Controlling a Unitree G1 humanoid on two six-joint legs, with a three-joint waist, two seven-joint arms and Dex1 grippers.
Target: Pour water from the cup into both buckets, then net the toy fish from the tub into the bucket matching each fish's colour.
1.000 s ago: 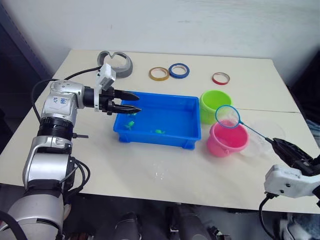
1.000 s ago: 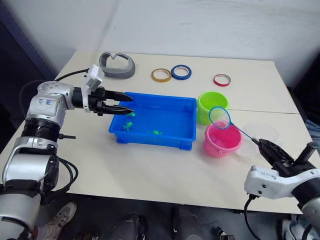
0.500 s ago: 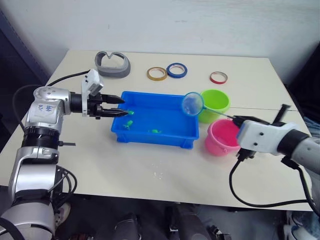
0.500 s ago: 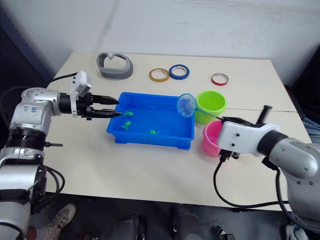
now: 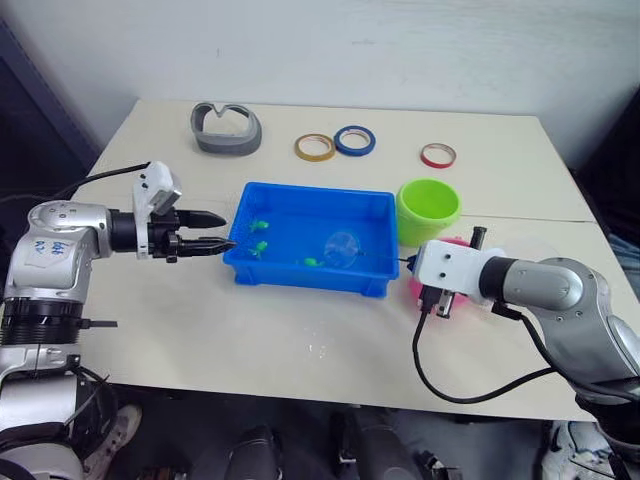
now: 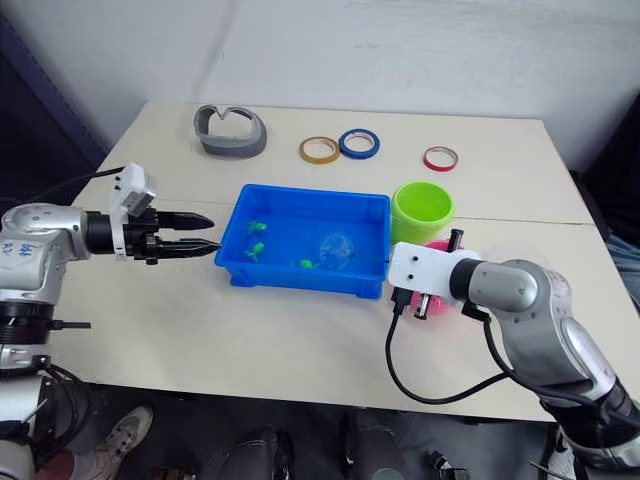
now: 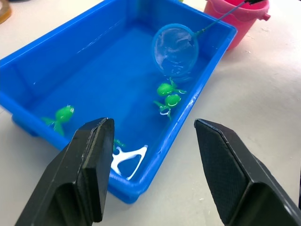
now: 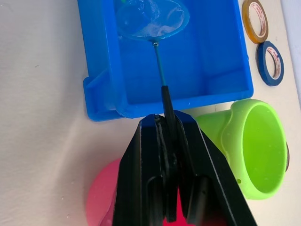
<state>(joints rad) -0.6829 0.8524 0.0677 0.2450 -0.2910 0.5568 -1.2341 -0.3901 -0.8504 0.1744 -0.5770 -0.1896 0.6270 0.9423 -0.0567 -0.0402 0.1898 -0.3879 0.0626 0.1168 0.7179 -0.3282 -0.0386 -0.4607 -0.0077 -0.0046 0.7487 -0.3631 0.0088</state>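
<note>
Blue tub [image 5: 300,200] holds green toy fish [image 7: 168,88] and the net [image 7: 175,49] — green bucket [image 5: 429,207] and pink bucket [image 8: 101,200] just beside it.

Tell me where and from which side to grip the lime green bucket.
Grip the lime green bucket by its far rim wall, coming straight down. It stands upright with its mouth open; the blue tub sits close on its left, and the pink bucket and right end effector crowd its near side.

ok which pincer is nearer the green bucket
Right. The right pincer, shut on the net, sits just beside the green bucket. The left pincer, open, is at the tub's left end.
</note>
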